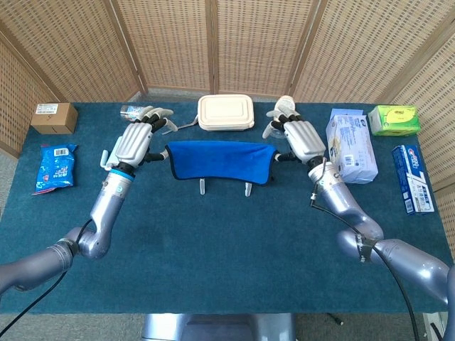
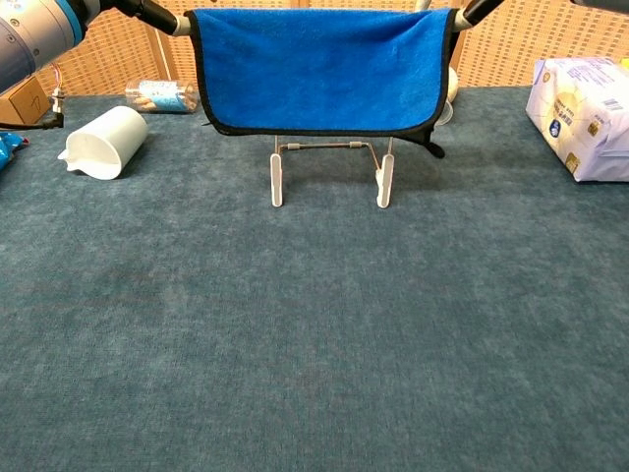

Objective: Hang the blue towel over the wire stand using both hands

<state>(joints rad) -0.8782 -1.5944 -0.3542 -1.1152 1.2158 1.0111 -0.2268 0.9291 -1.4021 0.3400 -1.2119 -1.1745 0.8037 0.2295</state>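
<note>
The blue towel [image 1: 220,160] [image 2: 314,69] hangs stretched flat between my two hands, with its black-trimmed lower edge just above the crossbar of the wire stand [image 2: 324,146]. In the head view only the white feet of the stand [image 1: 202,186] show below the cloth. My left hand [image 1: 135,142] pinches the towel's left top corner, and its fingertips [image 2: 157,14] show at the top of the chest view. My right hand [image 1: 302,138] pinches the right top corner with its fingertips [image 2: 477,10]. Whether the towel rests on the stand's top wire is hidden.
A white pitcher [image 2: 106,141] lies left of the stand, with a small bottle [image 2: 162,95] behind it. A white lunch box [image 1: 225,112] sits behind the towel. A tissue pack [image 1: 352,145], green box [image 1: 394,119] and toothpaste box [image 1: 412,177] stand right. A cardboard box [image 1: 54,117] and snack bag [image 1: 55,167] lie far left.
</note>
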